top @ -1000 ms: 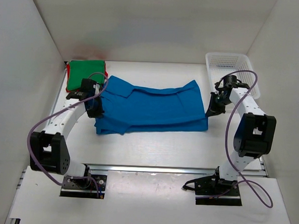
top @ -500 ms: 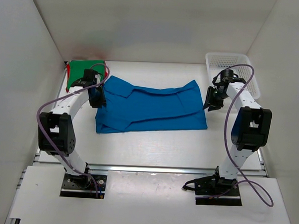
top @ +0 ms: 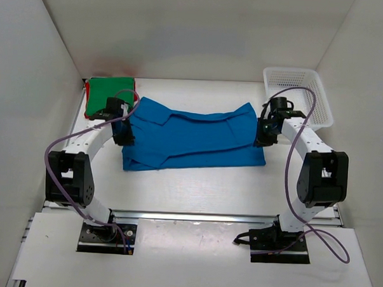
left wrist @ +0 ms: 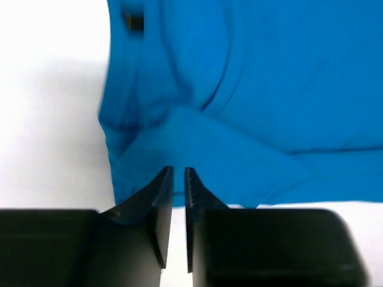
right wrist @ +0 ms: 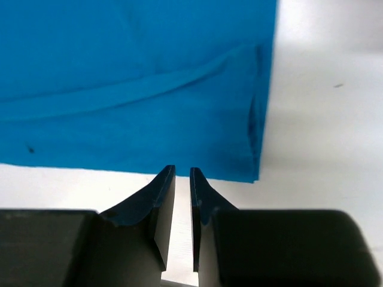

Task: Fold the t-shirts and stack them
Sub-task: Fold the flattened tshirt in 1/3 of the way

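The blue shirt [top: 192,137] lies flat across the middle of the table [top: 196,188], its long side running left to right and its near edge roughly parallel with the table's near edge. It looks folded over on itself, with creases and a seam showing in both wrist views.

The left gripper [top: 124,138] sits at the shirt's left end. In its wrist view the fingers [left wrist: 161,197] stand a narrow slit apart with nothing between them, the tips at the cloth's [left wrist: 269,89] near-left corner. Whether they touch the cloth is hard to tell from here.

The right gripper [top: 261,140] is at the shirt's right end. Its jaws too are parted by a thin gap, with bare table showing through. The tips [right wrist: 206,191] are just short of the shirt's [right wrist: 119,89] near-right corner.

In the far left corner the green shirt [top: 109,95] lies folded into a square. It rests on the red shirt [top: 136,90], of which only a thin edge shows.

In the far right corner stands the white basket [top: 290,71], its mesh floor in plain view. The right arm's purple cable loops above its near rim.
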Controlling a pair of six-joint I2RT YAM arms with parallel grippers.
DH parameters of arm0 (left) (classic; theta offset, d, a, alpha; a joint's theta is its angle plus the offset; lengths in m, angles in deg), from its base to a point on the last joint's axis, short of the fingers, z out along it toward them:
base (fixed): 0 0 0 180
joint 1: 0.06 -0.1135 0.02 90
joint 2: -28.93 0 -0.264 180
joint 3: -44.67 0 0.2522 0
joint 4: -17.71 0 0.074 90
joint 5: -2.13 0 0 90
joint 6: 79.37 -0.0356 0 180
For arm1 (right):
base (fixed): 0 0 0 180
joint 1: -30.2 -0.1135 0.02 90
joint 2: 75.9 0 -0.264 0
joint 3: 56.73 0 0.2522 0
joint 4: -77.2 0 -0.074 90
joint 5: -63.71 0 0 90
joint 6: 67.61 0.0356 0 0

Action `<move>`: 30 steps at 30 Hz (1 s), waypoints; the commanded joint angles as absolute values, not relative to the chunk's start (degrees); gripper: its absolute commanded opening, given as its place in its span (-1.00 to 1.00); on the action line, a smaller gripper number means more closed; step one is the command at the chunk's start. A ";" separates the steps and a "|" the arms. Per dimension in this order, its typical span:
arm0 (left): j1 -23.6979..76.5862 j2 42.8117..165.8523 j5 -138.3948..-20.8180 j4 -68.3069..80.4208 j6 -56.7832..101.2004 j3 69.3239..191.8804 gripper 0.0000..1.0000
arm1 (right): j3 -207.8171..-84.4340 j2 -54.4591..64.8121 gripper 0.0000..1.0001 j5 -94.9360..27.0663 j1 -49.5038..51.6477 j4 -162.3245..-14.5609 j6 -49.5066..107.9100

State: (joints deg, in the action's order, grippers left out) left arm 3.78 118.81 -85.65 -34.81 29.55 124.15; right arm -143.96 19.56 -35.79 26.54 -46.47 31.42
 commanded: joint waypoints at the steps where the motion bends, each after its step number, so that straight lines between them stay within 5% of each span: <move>1: 4.86 116.46 -85.14 -34.11 29.87 119.87 -0.50 | -140.72 17.61 -0.72 -36.31 24.05 -51.41 31.70; 3: 4.95 117.86 -85.84 -33.23 30.05 118.21 -0.23 | -138.88 17.70 -0.67 -35.62 23.26 -52.65 32.40; 10: 5.04 123.23 -86.02 -29.45 30.67 119.25 -0.01 | -130.89 17.96 -0.64 -35.43 21.76 -58.98 34.60; 13: 4.87 125.25 -85.85 -27.51 31.10 119.77 -0.15 | -126.93 18.40 -0.72 -35.79 21.67 -63.62 35.30; 18: 3.90 129.90 -84.00 -27.34 31.45 122.94 -0.96 | -124.11 19.10 -0.87 -34.74 21.41 -64.87 35.75; 24: 4.25 130.70 -85.85 -23.74 33.21 123.82 -1.00 | -122.52 19.02 -0.98 -33.86 21.50 -63.55 36.01; 25: 4.25 130.70 -84.98 -24.17 33.22 124.52 -0.90 | -121.83 17.89 -1.00 -33.94 21.24 -63.98 36.01; 26: 3.99 130.53 -84.18 -24.43 33.65 124.53 -0.51 | -121.91 17.27 -1.00 -34.11 20.80 -63.82 36.18; 28: 3.46 128.78 -81.39 -24.08 34.01 123.66 -0.08 | -122.17 15.42 -0.98 -33.86 20.10 -63.99 36.28; 30: 3.28 123.70 -78.21 -20.41 34.62 121.72 0.11 | -122.52 13.05 -0.84 -33.50 18.96 -64.43 36.88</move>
